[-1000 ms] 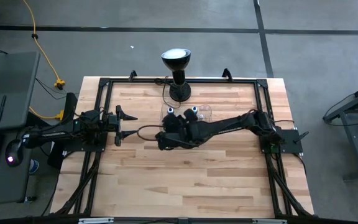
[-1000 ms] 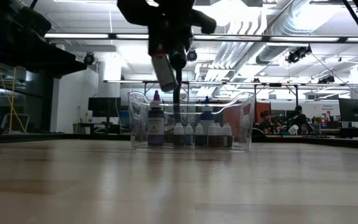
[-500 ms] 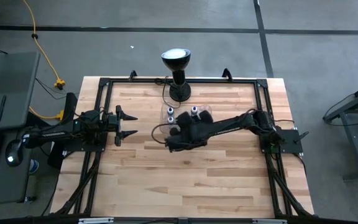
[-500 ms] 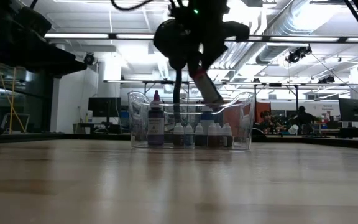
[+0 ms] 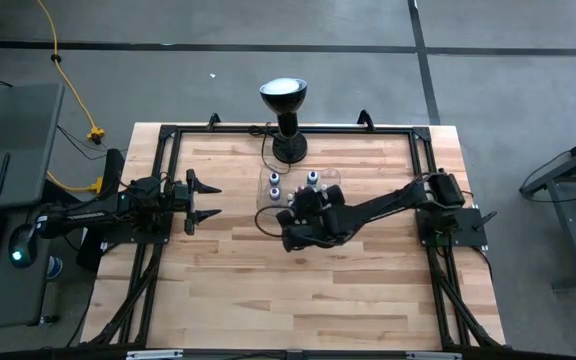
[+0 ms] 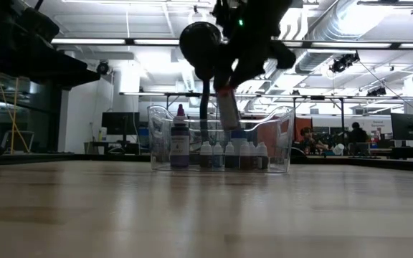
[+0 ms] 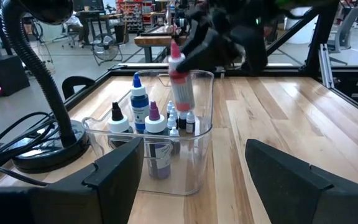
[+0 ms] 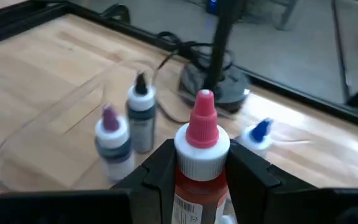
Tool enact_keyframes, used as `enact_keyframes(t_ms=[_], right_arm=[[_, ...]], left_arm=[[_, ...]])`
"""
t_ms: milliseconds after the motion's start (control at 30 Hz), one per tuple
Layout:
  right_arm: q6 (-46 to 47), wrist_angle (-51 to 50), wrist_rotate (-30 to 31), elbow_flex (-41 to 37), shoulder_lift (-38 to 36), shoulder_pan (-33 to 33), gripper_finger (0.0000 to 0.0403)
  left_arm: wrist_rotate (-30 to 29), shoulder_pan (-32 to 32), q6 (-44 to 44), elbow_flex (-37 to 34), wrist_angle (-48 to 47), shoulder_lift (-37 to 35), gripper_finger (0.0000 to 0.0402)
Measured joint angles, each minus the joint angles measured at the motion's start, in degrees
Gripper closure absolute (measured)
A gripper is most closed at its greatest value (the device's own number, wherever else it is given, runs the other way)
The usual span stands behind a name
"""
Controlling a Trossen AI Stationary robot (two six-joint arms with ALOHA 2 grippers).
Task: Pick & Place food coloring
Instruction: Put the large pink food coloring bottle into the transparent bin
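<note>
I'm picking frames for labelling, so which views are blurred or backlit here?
Low view: bright ceiling lights backlight the right gripper, leaving it a dark silhouette above the clear tray. Left wrist view: the red-capped bottle and the arm holding it are smeared by motion. Right wrist view: soft throughout. High view: evenly lit.

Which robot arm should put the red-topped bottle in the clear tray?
The right arm. Its pincer already grips the red-capped bottle just above the clear tray. The left pincer hangs open and empty, off to the tray's side.
</note>
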Motion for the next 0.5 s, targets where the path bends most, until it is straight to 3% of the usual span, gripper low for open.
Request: enact_keyframes(t_ms=[333,500], right_arm=[[-9.7,23.6,-0.5,-12.5,-1.1,-0.1,0.0298],[-10.2,26.3,-0.8,-15.1,-1.1,-0.1,0.0298]], left_arm=[[0.0,0.0,0.0,0.0,0.0,0.0,0.0124],[0.0,0.0,0.0,0.0,0.0,0.0,0.0124]])
